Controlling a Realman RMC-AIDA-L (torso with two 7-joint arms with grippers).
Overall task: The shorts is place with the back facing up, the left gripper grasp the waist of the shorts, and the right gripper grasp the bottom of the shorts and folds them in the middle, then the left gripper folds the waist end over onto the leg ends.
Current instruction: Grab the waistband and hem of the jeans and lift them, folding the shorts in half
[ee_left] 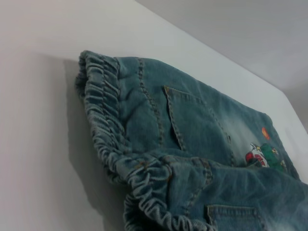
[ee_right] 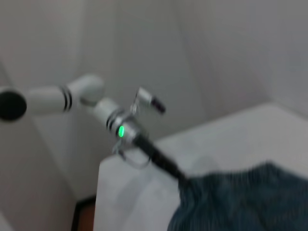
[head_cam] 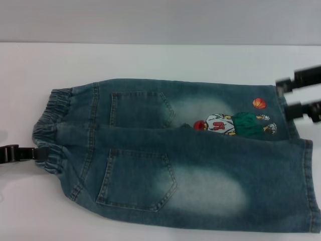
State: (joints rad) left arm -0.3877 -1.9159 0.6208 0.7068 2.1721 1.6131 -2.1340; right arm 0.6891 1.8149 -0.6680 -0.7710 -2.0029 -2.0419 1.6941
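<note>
in right wrist view, left arm [ee_right: 72, 98]

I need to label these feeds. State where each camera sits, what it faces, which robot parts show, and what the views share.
Head: above, looking down at the shorts on the table; left tool at the waist, right tool at the hem.
Left wrist: low by the waist, looking along the shorts; no robot parts.
Right wrist: at the hem, facing the left arm.
All share the shorts.

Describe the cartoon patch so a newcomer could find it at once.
On the white table lie denim shorts, waistband toward the left gripper. On the far leg, near the hem by the right gripper, is the cartoon patch: its only colourful spot.
</note>
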